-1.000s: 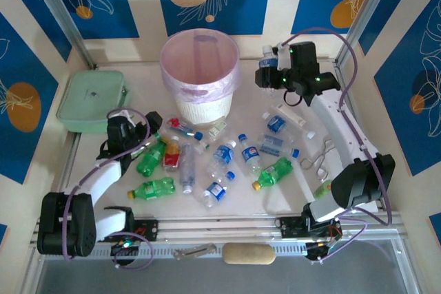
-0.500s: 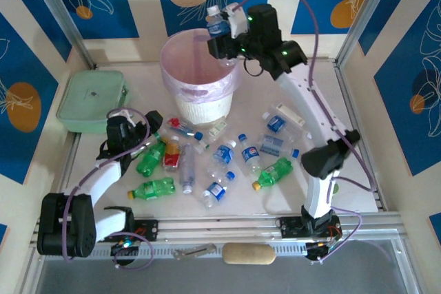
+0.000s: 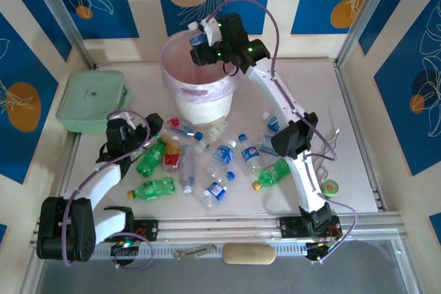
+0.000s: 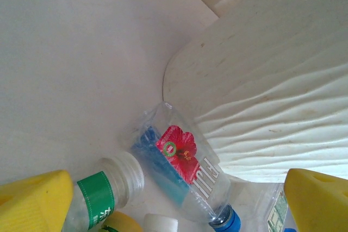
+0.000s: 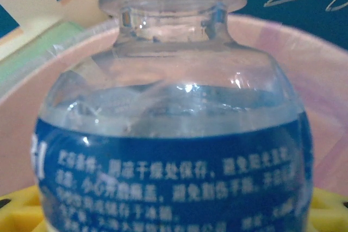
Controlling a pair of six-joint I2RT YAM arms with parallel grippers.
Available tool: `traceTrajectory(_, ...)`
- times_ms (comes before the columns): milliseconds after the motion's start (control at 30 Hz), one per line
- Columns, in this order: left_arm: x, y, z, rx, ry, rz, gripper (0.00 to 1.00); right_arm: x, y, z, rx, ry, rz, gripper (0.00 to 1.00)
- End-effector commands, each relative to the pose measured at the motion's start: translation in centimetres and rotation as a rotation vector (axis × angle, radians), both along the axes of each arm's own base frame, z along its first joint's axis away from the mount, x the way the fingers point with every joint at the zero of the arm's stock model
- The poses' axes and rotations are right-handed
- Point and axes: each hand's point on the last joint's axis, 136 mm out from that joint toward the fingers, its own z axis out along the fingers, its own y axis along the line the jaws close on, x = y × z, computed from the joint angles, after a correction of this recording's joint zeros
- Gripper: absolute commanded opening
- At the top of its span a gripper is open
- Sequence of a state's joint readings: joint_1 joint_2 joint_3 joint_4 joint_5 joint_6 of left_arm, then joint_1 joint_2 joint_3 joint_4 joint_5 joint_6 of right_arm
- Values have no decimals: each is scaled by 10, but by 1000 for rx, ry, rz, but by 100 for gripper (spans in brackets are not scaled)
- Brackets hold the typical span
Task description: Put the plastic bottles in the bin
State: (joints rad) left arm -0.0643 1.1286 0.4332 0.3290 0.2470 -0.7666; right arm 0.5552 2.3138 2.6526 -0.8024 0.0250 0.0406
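Note:
My right gripper (image 3: 204, 39) hangs over the mouth of the bin (image 3: 200, 98), shut on a clear bottle (image 3: 198, 32) with a blue label and white cap. In the right wrist view that bottle (image 5: 174, 134) stands upright between the yellow fingers (image 5: 331, 210), with the pink liner (image 5: 326, 107) behind it. Several bottles lie on the table: green ones (image 3: 152, 189) (image 3: 273, 173), blue-labelled ones (image 3: 217, 191) (image 3: 224, 155), and a red-labelled one (image 3: 172, 155). My left gripper (image 3: 146, 129) (image 4: 176, 213) is open low beside the bin's base, over a flower-labelled bottle (image 4: 185, 167).
A pale-green lidded box (image 3: 91, 99) sits at the left. A green tape roll (image 3: 332, 187) lies at the right, near the right arm's elbow. A beige pad (image 3: 248, 253) lies on the front rail. The bin's ribbed white wall (image 4: 272, 96) is close to the left gripper.
My right arm has swung left with the blue-labelled bottle, from the back right of the table to over the bin's mouth. The left arm has barely moved.

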Motion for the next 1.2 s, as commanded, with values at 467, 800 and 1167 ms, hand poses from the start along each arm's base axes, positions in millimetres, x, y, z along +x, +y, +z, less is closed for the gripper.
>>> traceTrajectory(467, -4, -8, -4, -9, -4, -38, 100, -20, 33, -84, -165, 121, 77, 65)
traceTrajectory(800, -4, -8, -4, -11, -3, -35, 99, -20, 29, -98, -232, 119, 77, 70)
traceTrajectory(1167, -5, -7, -6, -10, 0, -31, 100, -18, 33, -94, -247, 77, 77, 83)
